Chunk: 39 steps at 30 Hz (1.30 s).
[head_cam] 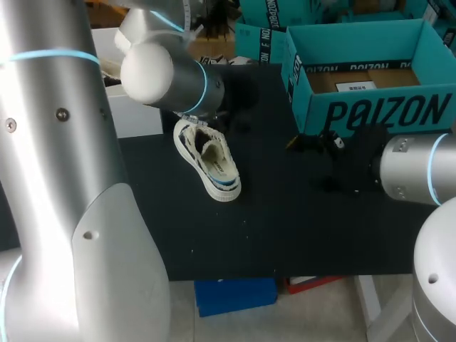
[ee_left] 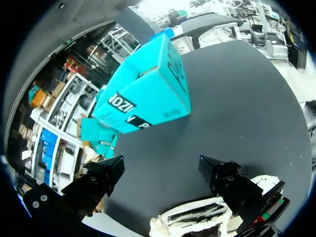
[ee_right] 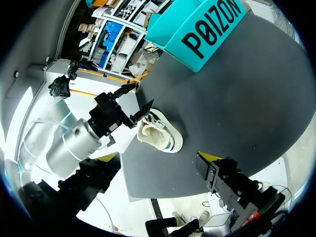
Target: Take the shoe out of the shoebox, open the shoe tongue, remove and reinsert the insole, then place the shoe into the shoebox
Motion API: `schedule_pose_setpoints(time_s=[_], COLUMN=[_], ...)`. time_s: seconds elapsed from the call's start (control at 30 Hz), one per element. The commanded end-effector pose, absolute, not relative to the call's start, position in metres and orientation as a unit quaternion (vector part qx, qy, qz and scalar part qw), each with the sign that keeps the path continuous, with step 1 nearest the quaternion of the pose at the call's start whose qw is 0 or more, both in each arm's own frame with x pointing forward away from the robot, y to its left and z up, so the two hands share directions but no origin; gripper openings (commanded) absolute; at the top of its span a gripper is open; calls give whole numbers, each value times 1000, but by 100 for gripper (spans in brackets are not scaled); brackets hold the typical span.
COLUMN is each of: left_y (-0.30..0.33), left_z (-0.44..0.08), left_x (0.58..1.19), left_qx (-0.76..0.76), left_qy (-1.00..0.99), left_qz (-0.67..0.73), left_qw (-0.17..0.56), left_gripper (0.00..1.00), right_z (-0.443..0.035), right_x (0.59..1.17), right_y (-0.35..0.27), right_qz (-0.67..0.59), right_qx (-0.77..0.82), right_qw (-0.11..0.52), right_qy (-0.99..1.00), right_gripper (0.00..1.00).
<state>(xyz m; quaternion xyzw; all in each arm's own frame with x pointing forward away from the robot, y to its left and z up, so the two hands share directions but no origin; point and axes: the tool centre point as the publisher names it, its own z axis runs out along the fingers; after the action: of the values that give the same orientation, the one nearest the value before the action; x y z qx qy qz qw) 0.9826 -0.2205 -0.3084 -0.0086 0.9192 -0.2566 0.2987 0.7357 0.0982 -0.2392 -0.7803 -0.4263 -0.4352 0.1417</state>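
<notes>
While the white sneaker [head_cam: 210, 162] lies out on the black table [head_cam: 285, 228], well apart from the teal shoebox [head_cam: 370, 114], both arms hang low over the tabletop on either side of it. It rests sole down with its opening upward, angled across the mat, one end pointing at the near table edge and the other tucked under the left arm's wrist. From the left wrist, the left gripper [ee_left: 162, 162] has its jaws spread wide with nothing between the tips; the sneaker sits under the base of its fingers, one finger [ee_left: 224, 180] over the shoe's rim, though I cannot tell if it touches. The shoebox stands ahead of this gripper, across bare mat. The right gripper [ee_right: 159, 160] hovers between the sneaker and the shoebox's front wall, jaws likewise apart and holding nothing. The shoebox is open at the top, at the far right of the table.
</notes>
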Motion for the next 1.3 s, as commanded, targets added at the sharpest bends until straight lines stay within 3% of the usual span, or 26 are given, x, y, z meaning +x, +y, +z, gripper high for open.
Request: schedule_pose_setpoints(time_s=[0.03, 0.5, 1.07, 1.3], left_y=[-217, -217, -211, -212], left_z=[-298, -298, -299, -301], left_x=[985, 985, 1009, 998], left_qx=[-243, -254, -433, -335], left_qy=[937, 930, 828, 864], left_qz=[-188, -182, -227, -237], left_qw=[-167, -194, -276, -291], left_gripper=[100, 100, 100, 100], right_z=[-240, -240, -240, -240], right_x=[734, 734, 734, 734], right_y=[92, 92, 92, 92], right_qz=[-432, -432, -432, -432], right_qx=[-778, -778, -778, -778], right_qw=[158, 158, 158, 158], right_qy=[-429, -429, -429, -429], right_gripper=[100, 100, 100, 100])
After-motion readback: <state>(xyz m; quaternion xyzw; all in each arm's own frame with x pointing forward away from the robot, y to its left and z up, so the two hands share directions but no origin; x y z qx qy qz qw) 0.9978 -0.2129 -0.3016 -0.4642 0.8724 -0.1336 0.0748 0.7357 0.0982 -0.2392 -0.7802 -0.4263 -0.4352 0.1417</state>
